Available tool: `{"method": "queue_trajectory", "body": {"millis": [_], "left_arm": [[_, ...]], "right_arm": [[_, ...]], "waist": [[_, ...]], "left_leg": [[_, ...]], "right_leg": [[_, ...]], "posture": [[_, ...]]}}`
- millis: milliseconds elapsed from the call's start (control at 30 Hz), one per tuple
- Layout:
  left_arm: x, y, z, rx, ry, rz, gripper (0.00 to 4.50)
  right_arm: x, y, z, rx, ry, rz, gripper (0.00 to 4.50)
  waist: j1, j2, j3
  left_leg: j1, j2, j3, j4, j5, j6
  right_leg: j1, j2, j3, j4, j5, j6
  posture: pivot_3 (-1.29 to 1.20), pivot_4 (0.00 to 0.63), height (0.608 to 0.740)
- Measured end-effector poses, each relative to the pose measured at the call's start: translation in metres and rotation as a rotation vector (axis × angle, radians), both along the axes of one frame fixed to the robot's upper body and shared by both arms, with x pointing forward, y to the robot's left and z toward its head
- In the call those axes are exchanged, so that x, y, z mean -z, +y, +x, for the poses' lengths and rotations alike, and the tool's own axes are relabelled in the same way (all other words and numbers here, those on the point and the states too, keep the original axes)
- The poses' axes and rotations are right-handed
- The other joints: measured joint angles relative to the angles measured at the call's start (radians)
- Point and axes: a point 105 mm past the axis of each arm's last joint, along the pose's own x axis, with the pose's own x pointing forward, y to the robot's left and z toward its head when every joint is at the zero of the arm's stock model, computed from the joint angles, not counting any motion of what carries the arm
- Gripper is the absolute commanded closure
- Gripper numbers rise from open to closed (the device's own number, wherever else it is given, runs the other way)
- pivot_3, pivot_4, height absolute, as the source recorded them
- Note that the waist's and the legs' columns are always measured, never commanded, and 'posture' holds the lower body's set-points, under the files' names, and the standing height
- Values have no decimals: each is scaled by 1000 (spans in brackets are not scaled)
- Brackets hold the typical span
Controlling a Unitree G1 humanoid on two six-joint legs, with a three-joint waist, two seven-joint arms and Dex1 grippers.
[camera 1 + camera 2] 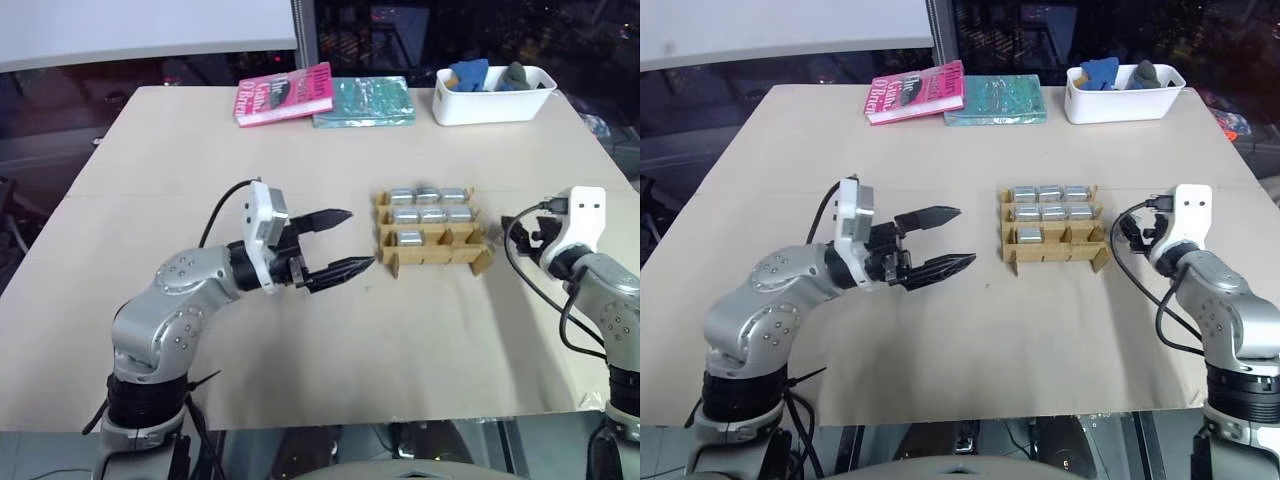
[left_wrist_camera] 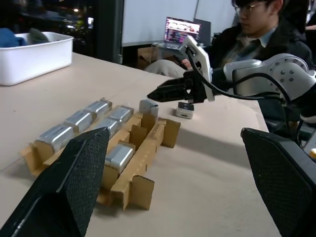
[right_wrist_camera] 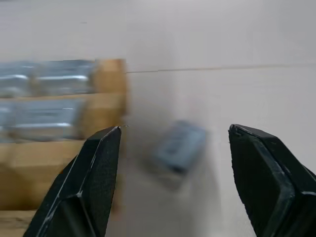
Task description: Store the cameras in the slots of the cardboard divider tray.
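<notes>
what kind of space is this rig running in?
Likely an office or lab at night, set up for robot data collection: a plain tabletop with staged props, the cardboard divider tray and a white bin, a seated person by an open laptop, dark windows behind.

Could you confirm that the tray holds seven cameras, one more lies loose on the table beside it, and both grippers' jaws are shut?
Not quite: the jaws of both the left gripper and right gripper stand open, as both wrist views show. The tray does hold seven cameras, with one loose camera beside it.
</notes>
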Motion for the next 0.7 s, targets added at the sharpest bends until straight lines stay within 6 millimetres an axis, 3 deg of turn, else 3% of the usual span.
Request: {"method": "queue_trajectory", "body": {"millis": [700], "left_arm": [[8, 14, -25, 126, -13, 123, 70]], "right_arm": [[16, -3, 11, 72, 93, -33, 1034]], "waist": [[-3, 0, 0]], "left_leg": [[0, 0, 1, -1, 0, 0]], "right_leg": [[-1, 0, 1, 0, 0, 0]], "posture": [[0, 150, 740]]}}
